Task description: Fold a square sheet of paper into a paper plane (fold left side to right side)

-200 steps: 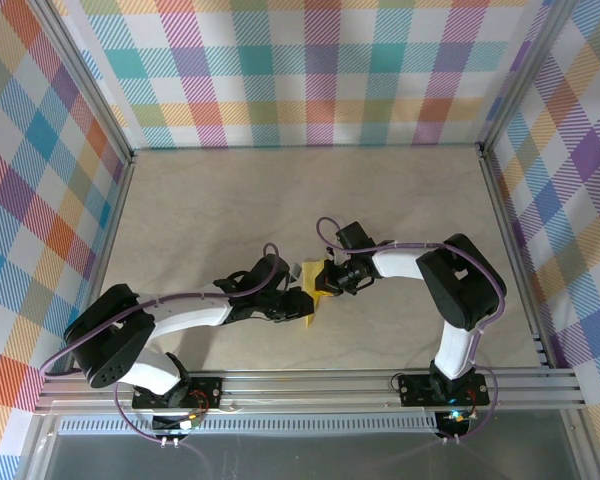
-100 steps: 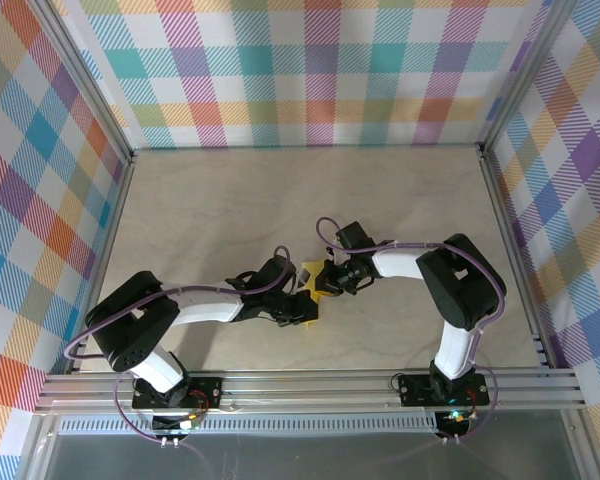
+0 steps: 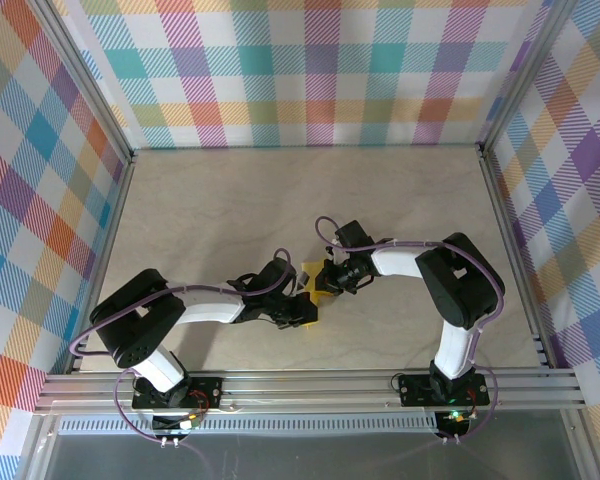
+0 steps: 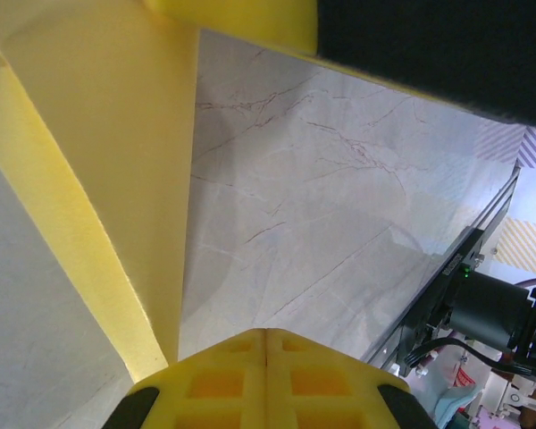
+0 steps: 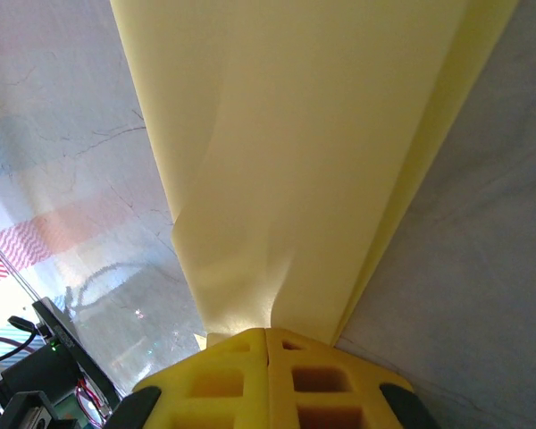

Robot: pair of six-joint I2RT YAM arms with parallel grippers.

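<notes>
- The sheet of paper (image 3: 309,268) lies near the middle of the tabletop (image 3: 210,210), a little toward the near edge. It sits between the two hands, and both of them hide part of it from above.
- The left hand (image 3: 301,308) reaches in from the left and sits at the near end of the yellow sheet.
- In the left wrist view its two fingers are closed together. Part of the right hand is at the top edge and the closed fingers (image 4: 266,384) at the bottom, with bare marbled tabletop between them.
- In that view the paper runs down the left side as a tapering yellow strip. A paler band runs along its outer edge (a second layer, by the look of it), and the narrow end comes right up to the closed fingertips.
- The right hand (image 3: 327,279) comes in from the right and meets the sheet's right edge.
- In the right wrist view the paper spreads from the top edge down to the right hand's closed fingertips (image 5: 266,380), where it is slightly rumpled.
- The right hand is clamped on the sheet.
- Plaid walls (image 3: 310,80) stand on three sides of the tabletop.
</notes>
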